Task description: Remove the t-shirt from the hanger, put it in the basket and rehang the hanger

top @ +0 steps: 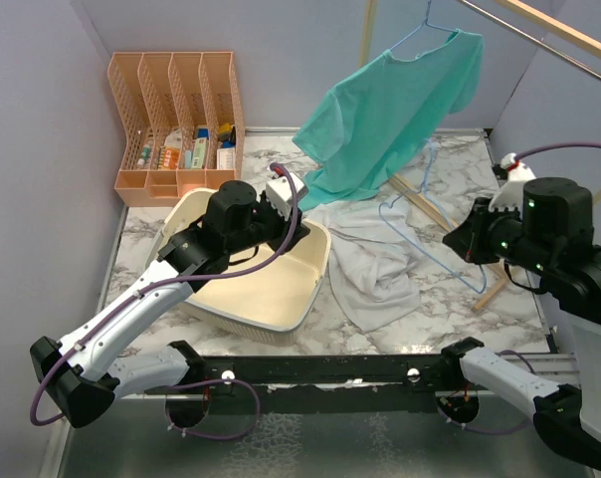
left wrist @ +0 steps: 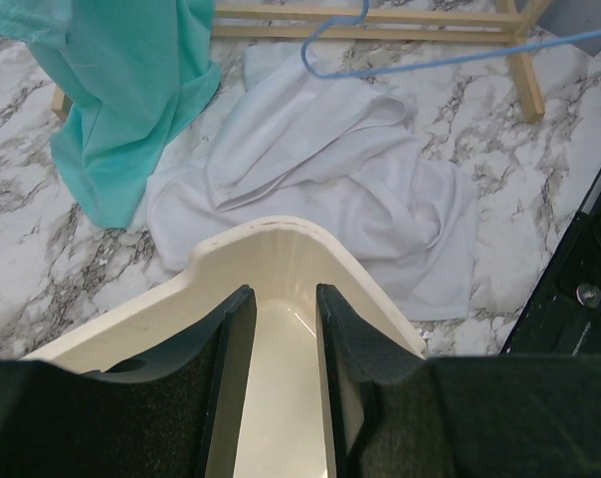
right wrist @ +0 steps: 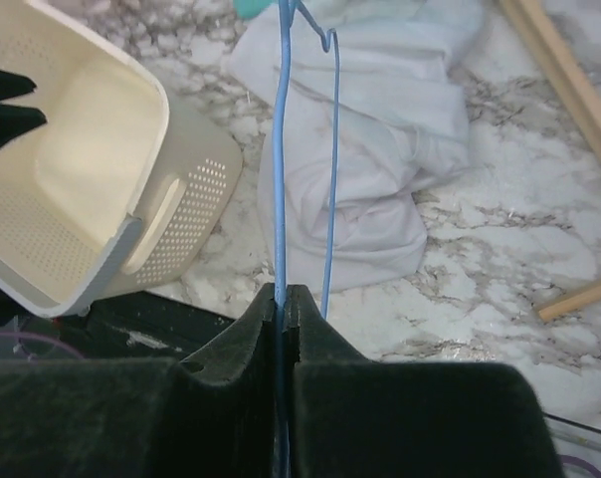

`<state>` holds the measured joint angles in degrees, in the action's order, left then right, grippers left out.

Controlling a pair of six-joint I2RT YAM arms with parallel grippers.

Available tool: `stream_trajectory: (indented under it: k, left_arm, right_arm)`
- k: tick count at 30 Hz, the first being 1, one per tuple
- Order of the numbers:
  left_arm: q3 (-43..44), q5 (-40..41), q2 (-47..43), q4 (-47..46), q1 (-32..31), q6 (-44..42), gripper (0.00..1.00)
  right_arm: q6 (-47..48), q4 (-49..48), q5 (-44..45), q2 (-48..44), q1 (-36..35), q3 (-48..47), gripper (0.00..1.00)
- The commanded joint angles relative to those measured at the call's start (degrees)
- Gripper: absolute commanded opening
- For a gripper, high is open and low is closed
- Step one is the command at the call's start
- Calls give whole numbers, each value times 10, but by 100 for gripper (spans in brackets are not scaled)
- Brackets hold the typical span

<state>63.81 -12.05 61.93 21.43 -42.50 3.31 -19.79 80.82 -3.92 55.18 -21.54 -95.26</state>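
Right end effector [right wrist: 281, 299] clamped tight on the blue hanger [right wrist: 280, 149]; left end effector [left wrist: 281, 299] slightly parted, gripping nothing.
We see the hanger wire run from the right fingers out over the white t-shirt [right wrist: 380, 149], which lies crumpled on the marble tabletop [top: 460, 329] just beside the cream basket [left wrist: 271, 234]. We see that no cloth is threaded on the wire. The left one hovers over the basket rim, a narrow gap between its fingers. We also see a teal t-shirt [top: 400, 110] hanging by the wooden rack [left wrist: 430, 35], its lower edge reaching the white one. An orange organizer [top: 176, 119] stands at the far left.
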Motion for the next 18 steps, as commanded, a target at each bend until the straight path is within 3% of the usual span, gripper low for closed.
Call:
stream_trajectory:
  k: [1, 12, 18]
  left_arm:
    - [-19, -9, -12, -37, -2, 9, 34]
    - [-59, -5, -40, -78, -2, 12, 35]
    - [-68, -5, -44, -84, -2, 14, 35]
  right_arm:
    - [-28, -52, 96, -30, 1, -36, 1]
    - [-26, -342, 341, -128, 1, 71, 1]
    - [-6, -433, 405, -124, 1, 101, 1]
